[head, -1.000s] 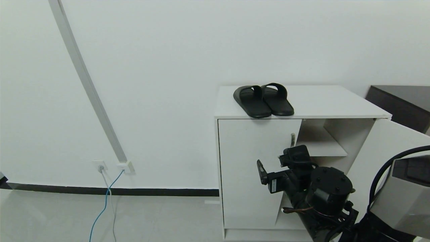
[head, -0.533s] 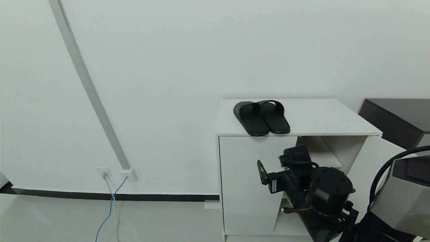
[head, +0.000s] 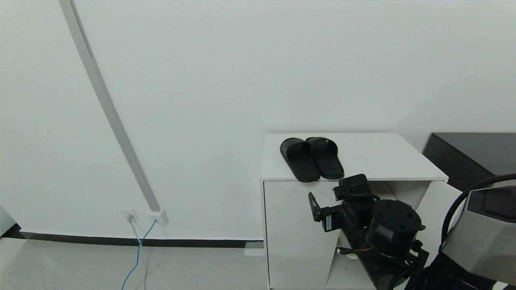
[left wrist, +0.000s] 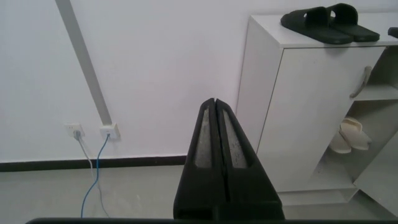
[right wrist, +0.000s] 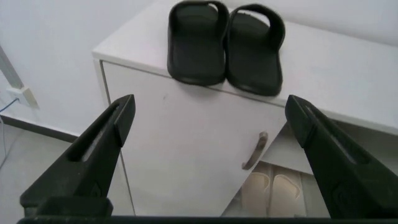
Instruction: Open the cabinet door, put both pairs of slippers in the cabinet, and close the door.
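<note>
Resting side by side on top of the white cabinet (head: pixel 383 157), toward its left front corner, the black slippers (head: pixel 311 158) lie soles down with heels at the front edge. A second, cream-coloured pair (left wrist: pixel 349 134) sits on a lower shelf inside the cabinet, behind its open right door (head: pixel 437 197). The cabinet's left door (head: pixel 298 229) is closed, with a metal handle (right wrist: pixel 254 151) at its inner edge. The right hand (right wrist: pixel 211 102) hangs before the cabinet front, released, its fingers spread wide and grasping nothing. The left hand (left wrist: pixel 215 104) is well left of the cabinet, clenched on nothing. Wall sockets (head: pixel 145 215) with cables lie left of the cabinet. Dark furniture (head: pixel 467 153) stands to its right.
</note>
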Robot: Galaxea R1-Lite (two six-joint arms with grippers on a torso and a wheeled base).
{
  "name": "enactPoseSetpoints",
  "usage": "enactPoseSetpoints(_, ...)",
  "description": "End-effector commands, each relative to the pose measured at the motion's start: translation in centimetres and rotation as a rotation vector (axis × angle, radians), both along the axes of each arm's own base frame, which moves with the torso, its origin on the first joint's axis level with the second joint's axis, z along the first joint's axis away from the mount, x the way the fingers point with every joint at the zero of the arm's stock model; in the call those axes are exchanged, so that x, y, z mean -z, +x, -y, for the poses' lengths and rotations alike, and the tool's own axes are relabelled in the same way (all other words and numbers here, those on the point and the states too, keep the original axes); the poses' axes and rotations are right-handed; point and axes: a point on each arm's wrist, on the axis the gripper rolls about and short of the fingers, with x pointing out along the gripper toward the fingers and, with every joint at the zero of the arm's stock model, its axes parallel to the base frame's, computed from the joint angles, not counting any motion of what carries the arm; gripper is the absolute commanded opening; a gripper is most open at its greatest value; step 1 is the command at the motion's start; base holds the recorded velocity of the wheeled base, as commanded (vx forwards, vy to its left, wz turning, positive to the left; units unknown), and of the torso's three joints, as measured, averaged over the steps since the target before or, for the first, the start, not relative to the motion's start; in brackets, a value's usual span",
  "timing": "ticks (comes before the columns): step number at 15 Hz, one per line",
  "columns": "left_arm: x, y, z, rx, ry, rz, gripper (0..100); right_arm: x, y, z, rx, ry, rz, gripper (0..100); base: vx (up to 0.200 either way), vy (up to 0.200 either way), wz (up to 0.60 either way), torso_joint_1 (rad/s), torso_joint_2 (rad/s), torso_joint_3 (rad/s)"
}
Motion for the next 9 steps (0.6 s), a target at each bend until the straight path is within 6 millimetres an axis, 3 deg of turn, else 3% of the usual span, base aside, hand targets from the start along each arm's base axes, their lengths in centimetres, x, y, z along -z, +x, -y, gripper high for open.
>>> enactPoseSetpoints(1,0.0,0.0,0.0,0.0,0.0,-0.002,0,-1.2,0.1,-0.2,-0.001,0.016,0.026,100,0.0,0.0,0.0,0.036,-0.09,-0.046)
enactPoseSetpoints(7,0.0,0.0,0.0,0.0,0.001,0.0,0,-8.6,1.4,-0.9,0.021,0.097,-0.147,100,0.0,0.0,0.0,0.0,0.0,0.0)
enactPoseSetpoints(9,0.0,0.0,0.0,0.0,0.0,0.0,0,-9.6,1.4,-1.1,0.03,0.134,-0.221,100,0.0,0.0,0.0,0.0,0.0,0.0)
